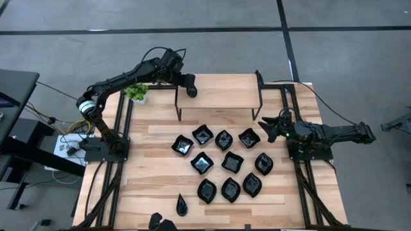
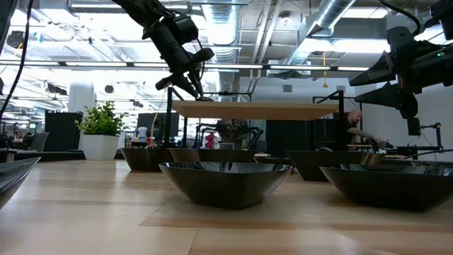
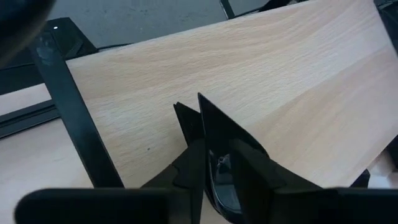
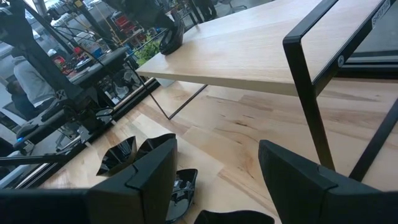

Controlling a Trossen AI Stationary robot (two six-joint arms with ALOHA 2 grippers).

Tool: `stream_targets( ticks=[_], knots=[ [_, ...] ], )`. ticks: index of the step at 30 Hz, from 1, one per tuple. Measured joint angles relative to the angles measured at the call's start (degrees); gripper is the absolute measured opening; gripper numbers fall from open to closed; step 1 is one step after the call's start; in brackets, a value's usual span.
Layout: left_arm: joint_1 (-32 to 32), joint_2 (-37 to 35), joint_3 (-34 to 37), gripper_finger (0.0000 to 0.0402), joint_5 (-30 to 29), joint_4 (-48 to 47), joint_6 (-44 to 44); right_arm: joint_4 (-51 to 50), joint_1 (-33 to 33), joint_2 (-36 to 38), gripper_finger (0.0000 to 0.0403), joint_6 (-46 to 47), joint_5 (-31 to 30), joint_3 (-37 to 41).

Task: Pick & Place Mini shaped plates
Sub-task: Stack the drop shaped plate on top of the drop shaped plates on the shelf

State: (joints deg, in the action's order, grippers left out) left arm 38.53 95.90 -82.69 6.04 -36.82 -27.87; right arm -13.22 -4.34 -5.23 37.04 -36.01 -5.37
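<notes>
Left gripper [image 1: 190,90] over the left end of the raised wooden shelf [image 1: 225,86], fingers parted slightly around a black plate [image 3: 219,180] at the shelf surface. Green plant [image 1: 136,92] far left on the slatted wood table [image 1: 148,186]. Other mini shaped plates [image 1: 223,163] clustered mid-table, one teardrop [image 1: 182,205] near the front. Right gripper [image 1: 268,127] waits at right, fingers wide apart, empty. Grey floor around; open-ceiling workshop behind.
</notes>
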Motion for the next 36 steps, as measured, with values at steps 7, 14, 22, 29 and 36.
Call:
stream_targets(
  ticks=[7, 14, 22, 29, 36],
  knots=[
    [1.1, -0.9, -3.6, 0.0090, 0.0, -0.4, 0.3, 0.0, 0.0, 0.0, 0.0221, 0.0, 0.0, 0.0],
    [-4.3, -3.4, -4.1, 0.0090, 2.1, -1.7, 0.5, 0.0, 0.0, 0.0, 0.0221, 0.0, 0.0, 0.0],
    [-17.0, -11.1, -2.4, 0.0090, -2.2, -6.4, 1.1, 0.0, 0.0, 0.0, 0.0221, 0.0, 0.0, 0.0],
    [-18.5, -10.6, 1.2, 0.0090, -11.2, 3.1, 11.1, 0.0, 0.0, 0.0, 0.0221, 0.0, 0.0, 0.0],
    [-12.5, -0.5, 0.8, 0.0090, -7.6, 12.6, 17.1, 0.0, 0.0, 0.0, 0.0221, 0.0, 0.1, 0.0]
  ],
)
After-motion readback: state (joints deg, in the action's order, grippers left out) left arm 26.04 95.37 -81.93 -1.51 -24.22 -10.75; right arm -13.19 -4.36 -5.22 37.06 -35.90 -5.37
